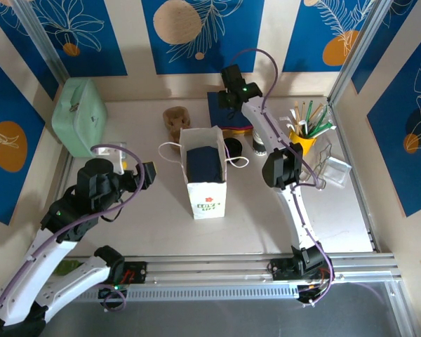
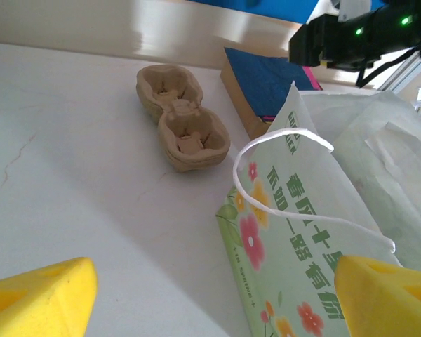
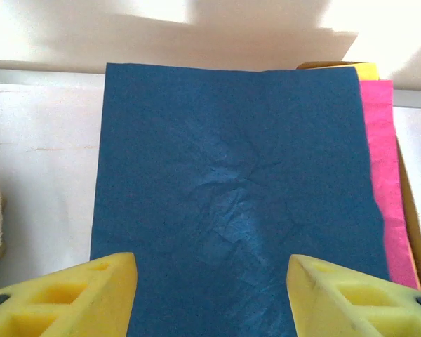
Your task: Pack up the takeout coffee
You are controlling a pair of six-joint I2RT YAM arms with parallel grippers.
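Hovering above the blue napkin stack, right fingers spread, empty (left fingers likewise, beside the paper bag); probably fetching a napkin: next, lower, pinch top sheet.

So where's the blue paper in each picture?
Top view: blue paper, back middle of the table.
Left wrist: blue paper, upper right, behind the bag.
Right wrist: blue paper, centre.
Landmark: brown cup tray, on its left in the first two.
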